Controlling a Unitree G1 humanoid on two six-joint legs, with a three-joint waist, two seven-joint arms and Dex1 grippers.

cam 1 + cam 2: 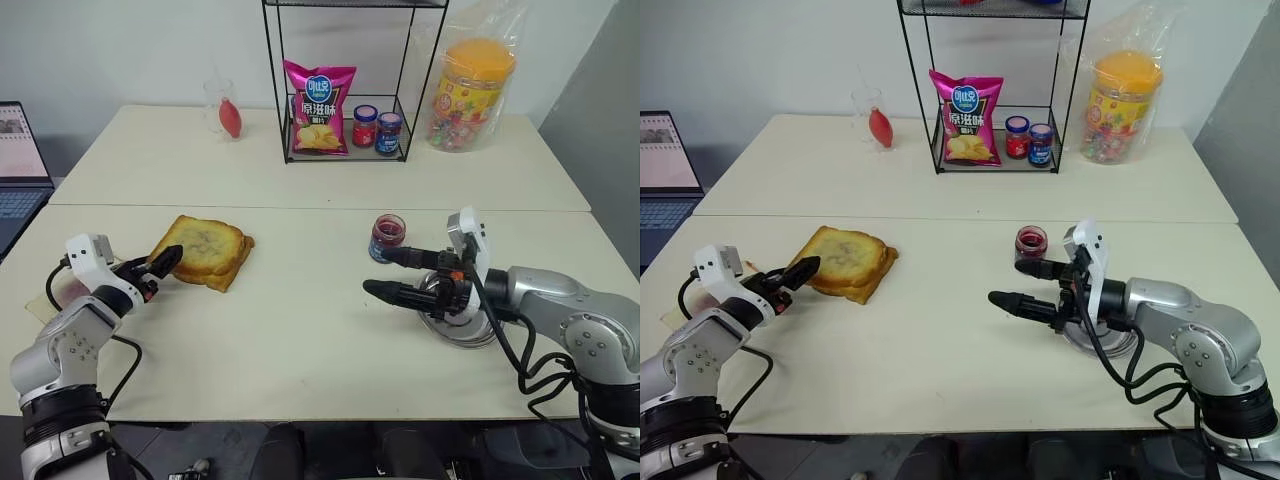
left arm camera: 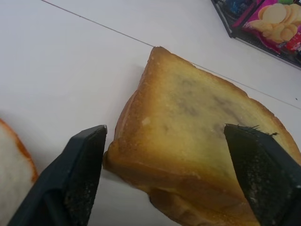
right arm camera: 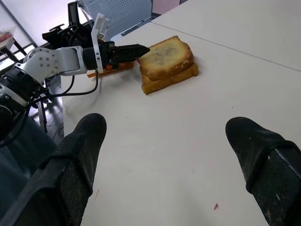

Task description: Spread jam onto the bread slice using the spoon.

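Two pale tables pushed together, wire rack with chips and lidded jars at the back, and honestly we're past the very start; some jam on the slice under the left arm already by the look of it, and I can't spot the spoon anywhere, maybe it's in the steel dish [image 1: 468, 331] behind the right arm. Left gripper [image 2: 171, 162] sits right at the near corner of the top slice, fingers apart either side of it, not clamped; bread lies on another slice. Right gripper [image 1: 392, 274] hangs wide open and empty over bare table, just beside the open jam jar [image 1: 387, 238]; my guess is left steadies the bread, then right needs to go find that spoon and scoop.
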